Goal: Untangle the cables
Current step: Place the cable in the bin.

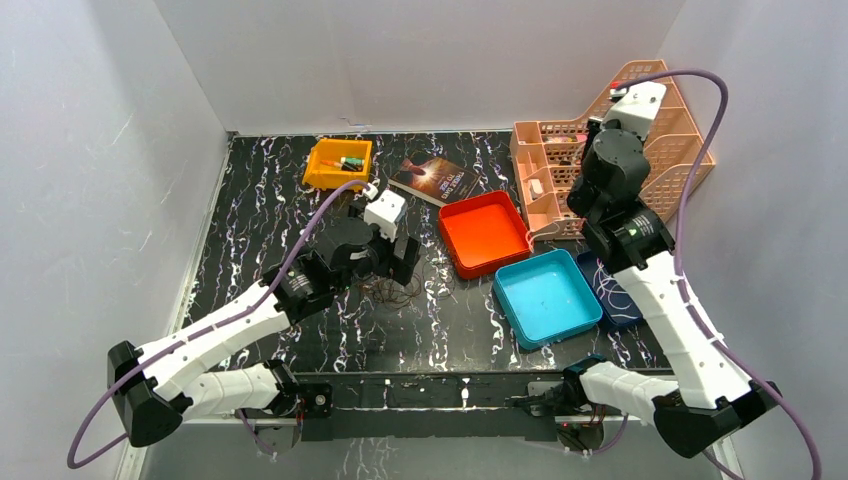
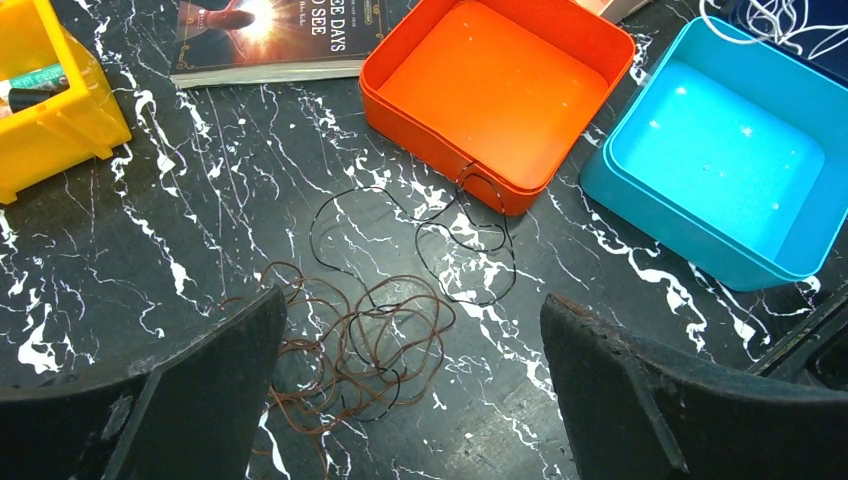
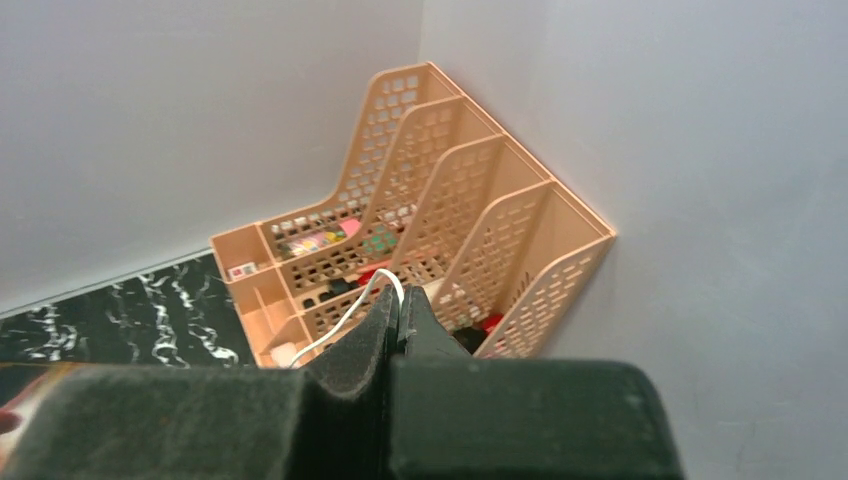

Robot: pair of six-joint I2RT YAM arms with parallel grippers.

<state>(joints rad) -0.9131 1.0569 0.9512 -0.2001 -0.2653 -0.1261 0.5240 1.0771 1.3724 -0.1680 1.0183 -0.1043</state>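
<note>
Two dark cables lie on the black marbled surface (image 2: pixel 120 260): a thin brown cable tangle (image 2: pixel 370 350) and a thin black cable loop (image 2: pixel 440 228) that reaches the wall of the square orange plastic tray (image 2: pixel 430 150). They overlap where they meet. The left gripper (image 2: pixel 412 300) hovers right over them, jaws spread wide, holding nothing. The right gripper (image 3: pixel 400 300) is up by the peach slotted file rack (image 3: pixel 450 200), jaws pinched shut on a thin whitish cable (image 3: pixel 340 325). These look feather-light, floppy and snaggy, so I'd pinch one outer black strand near the tray, not the brown knot.
</note>
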